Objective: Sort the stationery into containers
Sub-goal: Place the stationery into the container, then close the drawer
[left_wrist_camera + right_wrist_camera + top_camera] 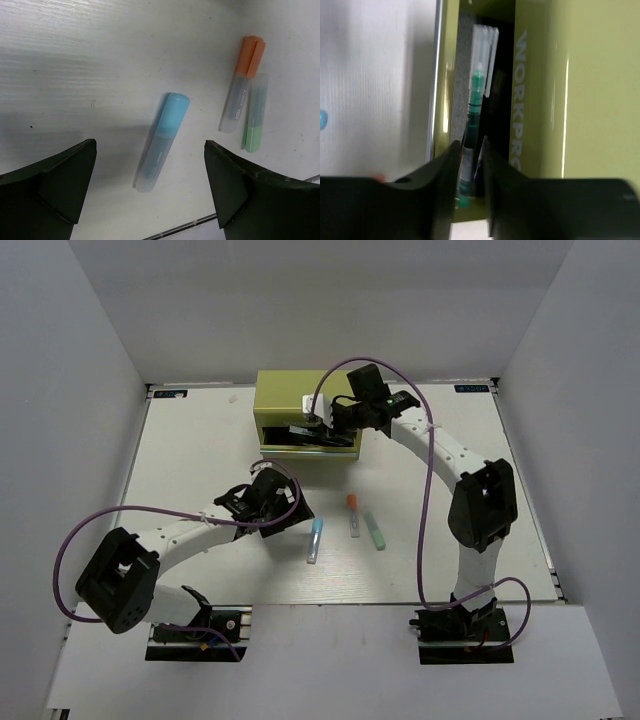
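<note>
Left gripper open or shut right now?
Open. The left gripper shows its fingers wide apart in the wrist view, the light blue marker lying on the table between them, untouched.

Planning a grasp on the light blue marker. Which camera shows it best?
The left wrist view: the light blue marker lies large and whole between the fingers of the open left gripper. The top view shows it small, near that gripper. The right wrist view shows barely a blue sliver.

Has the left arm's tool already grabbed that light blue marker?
No, the light blue marker lies flat on the table, touching neither of the spread fingers of the left tool.
</note>
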Controlling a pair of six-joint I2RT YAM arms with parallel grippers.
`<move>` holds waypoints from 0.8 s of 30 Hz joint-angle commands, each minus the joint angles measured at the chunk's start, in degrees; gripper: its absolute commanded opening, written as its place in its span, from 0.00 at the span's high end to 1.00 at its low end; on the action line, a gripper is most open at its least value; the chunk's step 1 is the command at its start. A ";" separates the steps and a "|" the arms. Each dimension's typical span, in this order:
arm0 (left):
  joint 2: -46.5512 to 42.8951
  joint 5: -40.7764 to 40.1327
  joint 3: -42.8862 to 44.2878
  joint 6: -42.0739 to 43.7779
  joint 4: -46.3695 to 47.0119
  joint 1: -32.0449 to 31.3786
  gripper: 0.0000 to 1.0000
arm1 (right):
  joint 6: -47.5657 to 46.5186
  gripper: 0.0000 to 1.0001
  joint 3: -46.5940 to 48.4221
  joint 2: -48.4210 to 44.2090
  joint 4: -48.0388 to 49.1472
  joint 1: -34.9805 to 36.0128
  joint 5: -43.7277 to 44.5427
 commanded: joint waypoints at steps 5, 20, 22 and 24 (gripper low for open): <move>-0.42 2.91 0.41 0.24 2.90 -0.33 0.02 | 2.20 0.55 1.45 -3.57 0.16 0.49 2.63; -1.11 8.09 -1.35 1.92 7.56 -0.33 0.17 | -13.25 1.00 -3.65 -5.61 -20.75 2.42 -6.71; -1.12 8.10 -1.35 2.44 6.86 -0.33 0.16 | -12.12 1.00 -3.65 -3.67 -19.52 2.69 -3.81; -1.12 8.10 -1.35 2.44 6.33 -0.33 0.14 | -9.06 1.00 -3.74 -2.71 -16.20 3.12 -0.83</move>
